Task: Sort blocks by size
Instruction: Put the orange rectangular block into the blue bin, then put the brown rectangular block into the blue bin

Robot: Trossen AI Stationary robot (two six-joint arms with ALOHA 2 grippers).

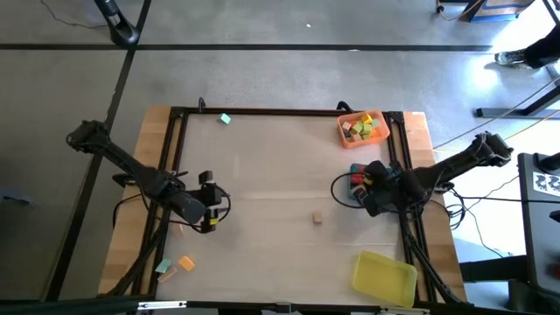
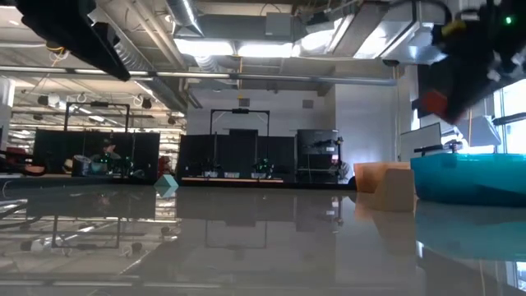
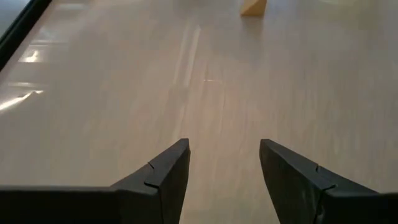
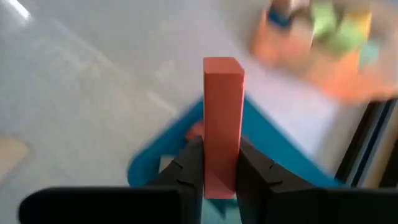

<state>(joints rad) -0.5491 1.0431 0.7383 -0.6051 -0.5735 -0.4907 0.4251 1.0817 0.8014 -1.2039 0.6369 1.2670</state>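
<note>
My right gripper [image 4: 221,149] is shut on a red bar block [image 4: 222,106] and hangs over the blue tray [image 4: 273,146] at the table's right side [image 1: 357,182]. The low view shows the red bar [image 2: 436,103] high above the blue tray [image 2: 468,179]. My left gripper [image 3: 224,152] is open and holds nothing; it hovers at the table's left side [image 1: 213,207]. A tan block [image 1: 317,218] lies flat on the table's middle, and a teal block [image 1: 225,118] lies near the far edge. My right gripper pinches the red bar between its two fingers by the two long sides [image 4: 219,168] at one end. The bar runs along the fingers and sticks out well past their tips. It is lifted clear, above the blue tray.
An orange tray [image 1: 363,127] with several blocks sits at the far right, and a yellow tray [image 1: 385,276] at the near right. An orange block [image 1: 186,262] and a teal block [image 1: 164,268] lie near the left front corner. A dark frame rail [image 1: 289,111] borders the table.
</note>
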